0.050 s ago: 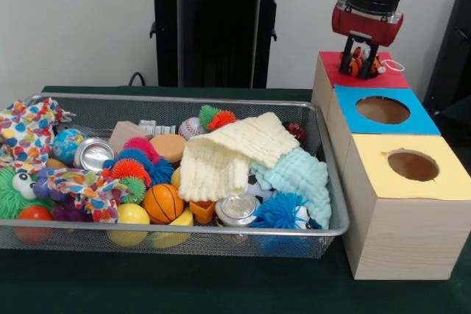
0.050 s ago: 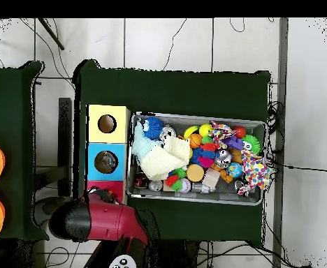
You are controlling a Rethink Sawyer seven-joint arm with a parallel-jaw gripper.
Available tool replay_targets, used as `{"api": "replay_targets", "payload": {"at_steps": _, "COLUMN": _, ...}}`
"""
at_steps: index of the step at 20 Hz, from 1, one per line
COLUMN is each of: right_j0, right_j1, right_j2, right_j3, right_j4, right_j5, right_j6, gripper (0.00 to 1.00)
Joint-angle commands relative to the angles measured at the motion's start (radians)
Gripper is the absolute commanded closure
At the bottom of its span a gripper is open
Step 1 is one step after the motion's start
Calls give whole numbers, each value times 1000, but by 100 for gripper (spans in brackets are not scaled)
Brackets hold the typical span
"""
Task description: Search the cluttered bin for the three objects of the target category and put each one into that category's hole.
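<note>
Past the yellow box point(image 1: 407, 196), the tool point(image 1: 362, 62) grips an orange toy point(image 1: 358, 63) over the red box point(image 1: 335, 64).

text: none legible | labels: none | numbers: none

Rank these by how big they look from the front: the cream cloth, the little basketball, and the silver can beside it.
1. Cream cloth, clearly largest.
2. Basketball.
3. Silver can.
The last two look nearly alike, and the can is half buried among the toys, so their order is unsure.
</note>
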Motion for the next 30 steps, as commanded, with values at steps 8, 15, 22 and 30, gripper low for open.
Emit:
{"api": "replay_targets", "payload": {"at_steps": 8, "right_j0": -3, "right_j1": 58, "right_j2": 12, "right_j3": -108, "right_j4": 47, "right_j5": 1, "right_j6": 201, "gripper": 0}}
{"api": "replay_targets", "payload": {"at_steps": 15, "right_j0": 14, "right_j1": 17, "right_j2": -21, "right_j3": -128, "right_j4": 35, "right_j5": 90, "right_j6": 198, "gripper": 0}}
{"api": "replay_targets", "payload": {"at_steps": 22, "right_j0": 14, "right_j1": 5, "right_j2": -21, "right_j3": -125, "right_j4": 38, "right_j5": 102, "right_j6": 197, "gripper": 0}}
{"api": "replay_targets", "payload": {"at_steps": 30, "right_j0": 17, "right_j1": -32, "right_j2": -33, "right_j3": -124, "right_j4": 33, "right_j5": 153, "right_j6": 196, "gripper": 0}}
